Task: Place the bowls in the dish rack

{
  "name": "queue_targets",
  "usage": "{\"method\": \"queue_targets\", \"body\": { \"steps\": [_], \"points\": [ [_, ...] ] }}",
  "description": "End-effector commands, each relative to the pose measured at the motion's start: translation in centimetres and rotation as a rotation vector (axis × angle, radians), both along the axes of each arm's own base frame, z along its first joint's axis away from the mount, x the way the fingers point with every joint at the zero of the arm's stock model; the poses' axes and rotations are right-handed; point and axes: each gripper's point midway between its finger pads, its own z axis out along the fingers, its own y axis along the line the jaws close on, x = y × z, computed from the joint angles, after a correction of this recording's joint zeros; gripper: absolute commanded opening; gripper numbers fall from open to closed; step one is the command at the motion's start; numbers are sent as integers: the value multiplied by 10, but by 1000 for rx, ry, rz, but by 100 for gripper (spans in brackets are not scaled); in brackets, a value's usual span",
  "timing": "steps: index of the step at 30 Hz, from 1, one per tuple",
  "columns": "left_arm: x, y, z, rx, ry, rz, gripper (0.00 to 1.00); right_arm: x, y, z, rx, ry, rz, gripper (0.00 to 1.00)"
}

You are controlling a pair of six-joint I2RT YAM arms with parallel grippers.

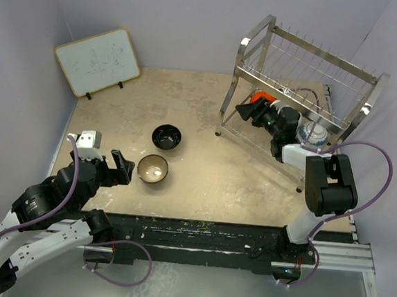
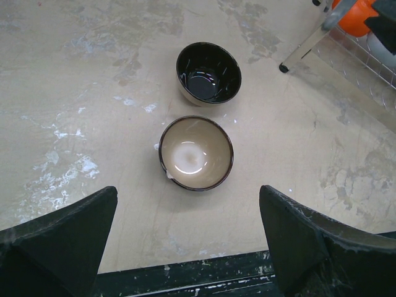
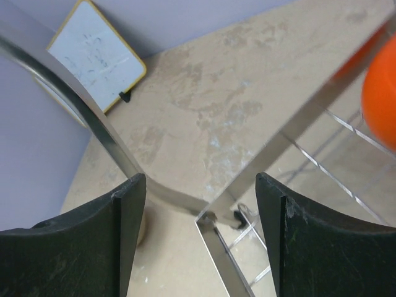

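Clearing the dish rack (image 1: pixel 317 65) cleanly means drawing straight back, I judge: frame tubes crowd the right gripper (image 3: pixel 201 235) in the lower tier, its jaws apart and empty. Bare table (image 1: pixel 202 107) lies open to the left. The left gripper (image 2: pixel 189 241), spread and empty, faces the tan bowl (image 2: pixel 196 153). The black bowl (image 2: pixel 208 72) sits just beyond, and the orange bowl (image 1: pixel 262 97) is already racked.

Off in the back left corner there's a little whiteboard (image 1: pixel 98 60) with a wood frame. It's tilted back on small black feet and has faint scribbles all over it. The walls (image 1: pixel 182 22) are a pale lilac. The table (image 1: pixel 189 99) has a beige, mottled stone-look top with whitish scuffs here and there. A black strip (image 1: pixel 198 226) along the near edge is pretty scratched up, with white flecks.
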Motion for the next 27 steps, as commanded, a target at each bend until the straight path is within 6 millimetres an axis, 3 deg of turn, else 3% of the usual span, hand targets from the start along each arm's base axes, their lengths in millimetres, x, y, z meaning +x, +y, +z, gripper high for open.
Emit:
{"method": "queue_targets", "body": {
  "steps": [1, 10, 15, 20, 27],
  "points": [
    [1, 0, 8, -34, -25, 8, 99, -17, -7, 17, 44, -54, -55, 73],
    [-1, 1, 10, -46, -33, 6, 99, -81, 14, 17, 87, -44, 55, 73],
    [-2, 2, 10, -52, -38, 5, 99, -126, 32, 4, 120, -5, 111, 73],
    [-2, 2, 10, -51, -38, 5, 99, -170, 49, 2, 137, 3, 137, 73],
    [-2, 3, 11, -54, -40, 12, 99, -233, 99, 7, 73, -7, 277, 73]
  ]
}}
